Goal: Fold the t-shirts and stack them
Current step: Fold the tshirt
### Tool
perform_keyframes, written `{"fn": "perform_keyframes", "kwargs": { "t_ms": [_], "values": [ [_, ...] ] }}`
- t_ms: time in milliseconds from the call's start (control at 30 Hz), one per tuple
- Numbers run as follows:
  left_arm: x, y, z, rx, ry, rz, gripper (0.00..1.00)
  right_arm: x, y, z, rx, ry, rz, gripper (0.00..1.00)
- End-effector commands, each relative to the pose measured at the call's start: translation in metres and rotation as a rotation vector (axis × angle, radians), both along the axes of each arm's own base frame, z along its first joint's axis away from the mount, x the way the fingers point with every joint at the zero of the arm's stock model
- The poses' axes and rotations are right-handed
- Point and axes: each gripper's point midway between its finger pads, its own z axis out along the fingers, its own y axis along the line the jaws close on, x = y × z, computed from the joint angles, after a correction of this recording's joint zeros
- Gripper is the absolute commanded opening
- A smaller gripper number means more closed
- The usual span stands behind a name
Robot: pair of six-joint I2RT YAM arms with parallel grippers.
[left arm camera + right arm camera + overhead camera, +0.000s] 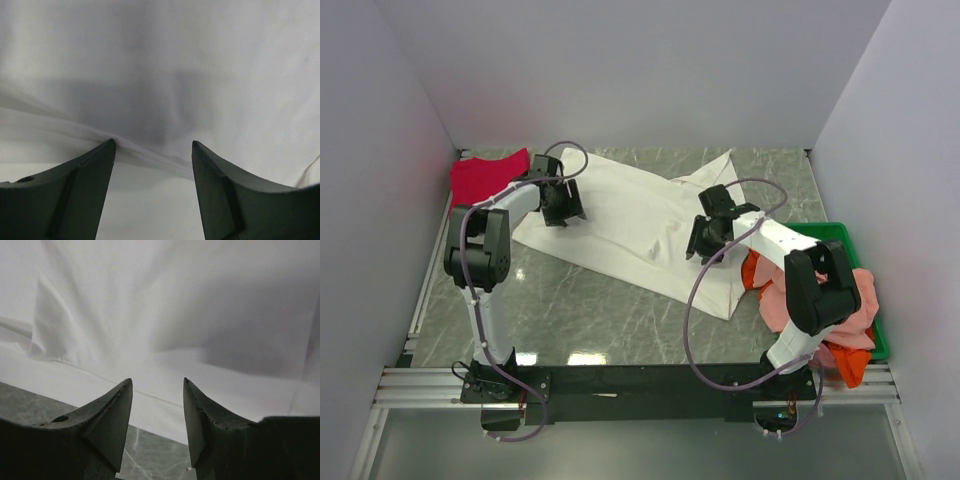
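A large white t-shirt [630, 215] lies spread and creased across the middle of the table; no red print shows. My left gripper [562, 212] is open over its left part, and white cloth [165, 75] fills its wrist view, fingertips [107, 150] just above a fold. My right gripper [704, 250] is open over the shirt's right part, near its hem [150, 395]. A crimson t-shirt [486, 175] lies folded at the far left. Salmon-pink [782, 300] and orange [848, 362] t-shirts are heaped in the bin at the right.
A green plastic bin [836, 236] stands at the right edge, beside the right arm. The marble table top [610, 310] shows in front of the shirt and under the right fingers [150, 455]. White walls close in the left, back and right.
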Motion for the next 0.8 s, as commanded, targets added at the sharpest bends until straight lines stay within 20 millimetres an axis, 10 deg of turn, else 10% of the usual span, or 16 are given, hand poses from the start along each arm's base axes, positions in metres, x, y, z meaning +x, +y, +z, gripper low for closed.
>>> {"fn": "perform_keyframes", "kwargs": {
  "t_ms": [0,400,767],
  "values": [
    [-0.009,-0.005,-0.013,-0.048,0.033,0.005,0.70,0.009,0.017,-0.006,0.066,-0.040,0.041,0.52],
    [-0.076,0.013,-0.045,-0.025,0.154,0.093,0.70,-0.052,0.013,-0.058,0.063,0.144,0.050,0.51],
    [-0.136,0.034,-0.034,-0.008,0.163,0.199,0.70,-0.099,0.004,-0.060,0.036,0.181,0.033,0.51]
  ]
}}
